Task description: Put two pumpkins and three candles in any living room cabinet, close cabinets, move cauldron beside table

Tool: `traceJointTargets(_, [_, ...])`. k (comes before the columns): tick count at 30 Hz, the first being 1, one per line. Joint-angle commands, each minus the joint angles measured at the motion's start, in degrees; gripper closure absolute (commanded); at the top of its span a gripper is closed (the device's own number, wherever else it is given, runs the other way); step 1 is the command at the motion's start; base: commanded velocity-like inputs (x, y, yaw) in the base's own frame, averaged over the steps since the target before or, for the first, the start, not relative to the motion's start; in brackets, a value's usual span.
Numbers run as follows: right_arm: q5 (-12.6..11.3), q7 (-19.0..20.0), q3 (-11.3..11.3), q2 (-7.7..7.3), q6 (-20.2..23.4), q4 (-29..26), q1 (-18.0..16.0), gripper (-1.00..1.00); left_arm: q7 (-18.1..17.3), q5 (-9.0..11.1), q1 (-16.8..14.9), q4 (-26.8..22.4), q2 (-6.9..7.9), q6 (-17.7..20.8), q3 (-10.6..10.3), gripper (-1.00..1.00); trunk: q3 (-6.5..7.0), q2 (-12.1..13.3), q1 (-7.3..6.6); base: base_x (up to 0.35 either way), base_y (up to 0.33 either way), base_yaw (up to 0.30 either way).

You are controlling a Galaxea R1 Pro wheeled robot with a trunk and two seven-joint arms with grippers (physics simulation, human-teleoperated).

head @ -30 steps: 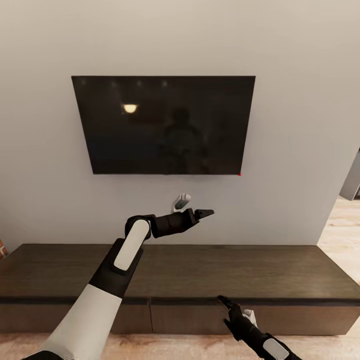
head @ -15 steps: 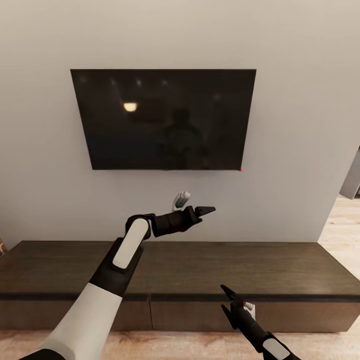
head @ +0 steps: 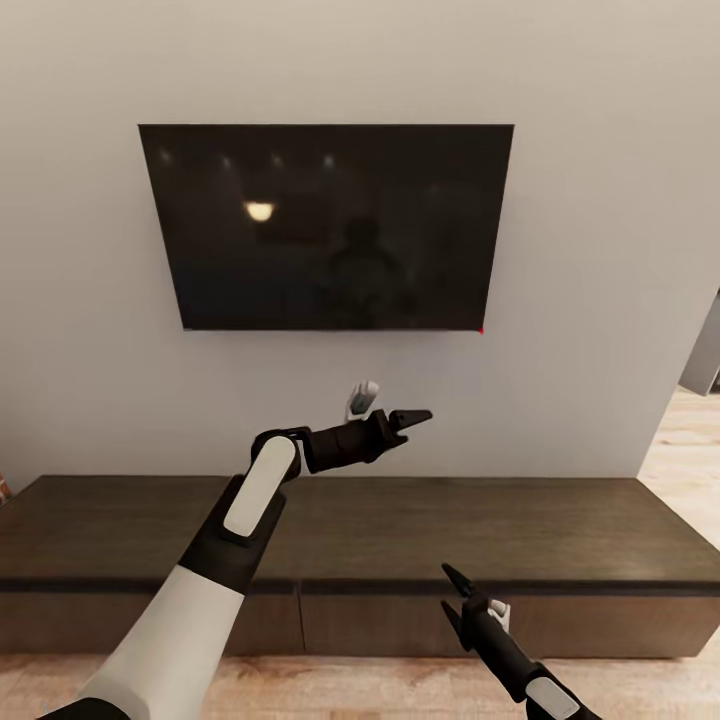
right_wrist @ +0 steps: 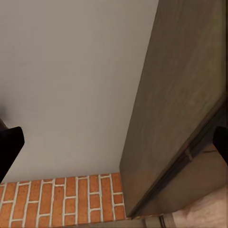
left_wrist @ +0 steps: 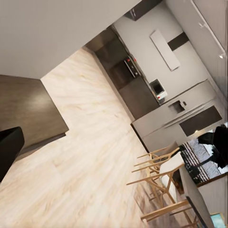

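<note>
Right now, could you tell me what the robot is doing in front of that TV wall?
The robot faces the long low dark-brown cabinet under the wall-mounted TV. Its drawer fronts look shut and its top is bare where it shows. The left gripper is raised above the cabinet top, fingers apart, holding nothing. The right gripper is low in front of the cabinet's front edge, also open and empty. Neither is touching the cabinet at this moment.

Dark-brown matt wood grain runs along the cabinet (head: pixel 420 535), a glossy black screen (head: pixel 327 228) mirrors ceiling lights on the smooth matt wall (head: pixel 590 250), pale wood planks cover the floor (left_wrist: pixel 90 156), and rough red brick (right_wrist: pixel 61 202).
</note>
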Motion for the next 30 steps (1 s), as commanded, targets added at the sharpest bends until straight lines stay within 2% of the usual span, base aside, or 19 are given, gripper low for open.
traceJointTargets(1, [-0.1,0.14,-0.28,0.0,0.55,0.02,-0.04,-1.0,-0.36,-0.19,-0.04,0.02,-0.02,0.19,0.04,-1.0,-0.24,-0.44,0.22,0.0,0.0,0.0])
traceJointTargets(21, [-0.07,0.16,0.03,0.0,0.61,-0.06,-0.04,-1.0,0.01,0.05,-0.04,0.02,-0.04,0.1,-0.07,-1.0,-3.83,-8.47,4.61,0.0,0.0,0.0])
traceJointTargets(25, [-0.06,0.2,2.71,0.0,0.88,-0.06,-0.04,-1.0,0.04,0.06,-0.04,0.02,-0.02,0.1,-0.07,-1.0,-4.55,-10.07,5.49,0.0,0.0,0.0])
traceJointTargets(28, [-0.1,0.09,5.66,0.0,0.91,-0.06,-0.04,-1.0,0.07,0.06,-0.04,0.02,-0.04,0.1,-0.07,-1.0,-5.09,-11.27,6.15,0.0,0.0,0.0])
traceJointTargets(30, [-0.18,-0.03,6.21,0.0,0.8,-0.06,-0.04,-1.0,0.08,0.05,-0.04,0.02,-0.03,0.1,-0.07,-1.0,-5.45,-12.08,6.59,0.0,0.0,0.0])
